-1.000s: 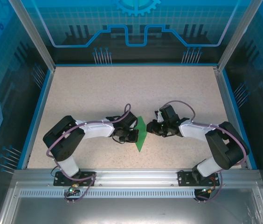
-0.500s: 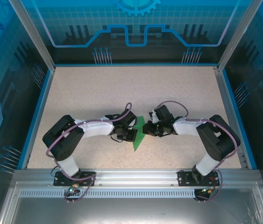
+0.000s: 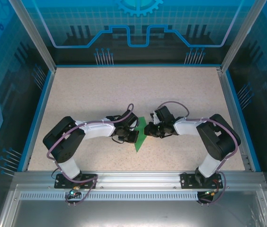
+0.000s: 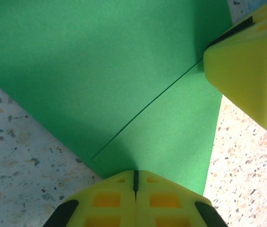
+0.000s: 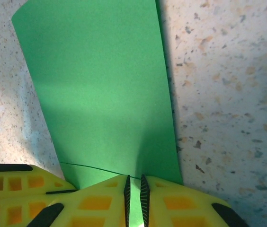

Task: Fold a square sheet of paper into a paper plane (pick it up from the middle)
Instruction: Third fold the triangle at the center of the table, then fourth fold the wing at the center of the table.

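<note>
The square sheet of paper (image 3: 138, 142), bright green, lies partly folded into a narrow pointed shape between my two grippers at mid-table. My left gripper (image 3: 134, 136) is shut, its yellow fingertips (image 4: 135, 182) set down at the paper's (image 4: 100, 71) near edge, beside a layered fold line. From the other side, my right gripper (image 3: 149, 131) is part open on a raised flap of the paper (image 5: 100, 85). A strip of green shows between that gripper's pads (image 5: 134, 198). One right finger (image 4: 252, 71) shows in the left wrist view, touching the paper's corner.
The speckled beige table (image 3: 124, 90) is bounded by a blue rim and clear enclosure walls. Both arms (image 3: 95, 130) reach inward from their bases at the near edge, elbows out to the sides.
My right gripper has moved left to the paper and closed slightly on its edge. The green shape has shifted slightly left. The left gripper has moved slightly left, shut.
</note>
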`<move>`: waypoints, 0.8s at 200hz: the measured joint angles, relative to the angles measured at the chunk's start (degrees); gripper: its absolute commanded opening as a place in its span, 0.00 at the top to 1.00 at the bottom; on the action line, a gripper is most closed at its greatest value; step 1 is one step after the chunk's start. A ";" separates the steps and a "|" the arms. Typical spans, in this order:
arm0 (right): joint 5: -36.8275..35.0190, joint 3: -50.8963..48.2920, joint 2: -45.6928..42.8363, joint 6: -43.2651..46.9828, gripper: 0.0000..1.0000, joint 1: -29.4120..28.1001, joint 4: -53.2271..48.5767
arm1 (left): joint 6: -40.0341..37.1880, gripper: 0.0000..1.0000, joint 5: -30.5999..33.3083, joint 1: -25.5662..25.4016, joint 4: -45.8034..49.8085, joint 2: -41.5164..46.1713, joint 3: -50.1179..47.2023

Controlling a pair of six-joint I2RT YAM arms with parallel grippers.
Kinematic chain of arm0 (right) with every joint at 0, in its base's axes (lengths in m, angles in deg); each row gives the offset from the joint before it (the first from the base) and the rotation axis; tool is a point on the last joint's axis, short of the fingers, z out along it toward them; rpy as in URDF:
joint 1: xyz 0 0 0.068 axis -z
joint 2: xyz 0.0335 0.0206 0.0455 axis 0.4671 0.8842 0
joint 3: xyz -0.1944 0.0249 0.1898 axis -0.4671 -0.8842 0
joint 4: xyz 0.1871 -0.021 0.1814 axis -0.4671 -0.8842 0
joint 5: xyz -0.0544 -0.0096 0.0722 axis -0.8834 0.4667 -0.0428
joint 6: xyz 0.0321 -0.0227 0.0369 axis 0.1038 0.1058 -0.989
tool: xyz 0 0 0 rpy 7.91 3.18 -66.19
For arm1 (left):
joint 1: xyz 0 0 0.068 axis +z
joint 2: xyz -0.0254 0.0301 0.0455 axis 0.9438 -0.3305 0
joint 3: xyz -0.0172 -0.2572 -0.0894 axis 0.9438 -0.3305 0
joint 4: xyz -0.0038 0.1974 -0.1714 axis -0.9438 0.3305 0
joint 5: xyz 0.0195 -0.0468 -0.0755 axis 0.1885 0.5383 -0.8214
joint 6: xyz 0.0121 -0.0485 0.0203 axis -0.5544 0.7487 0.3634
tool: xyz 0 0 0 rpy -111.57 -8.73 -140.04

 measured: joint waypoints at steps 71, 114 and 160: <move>-8.46 1.33 -3.37 2.19 0.80 0.13 -7.28 | -1.31 0.97 -0.02 0.24 -0.04 0.17 -0.04; -6.93 0.59 -7.08 0.59 0.71 0.13 -7.30 | -1.33 0.97 -0.15 0.48 -0.04 0.17 -0.04; -2.36 -2.95 -7.58 -4.20 0.64 0.09 -3.58 | -1.33 0.97 -0.39 1.22 -0.09 0.17 -0.04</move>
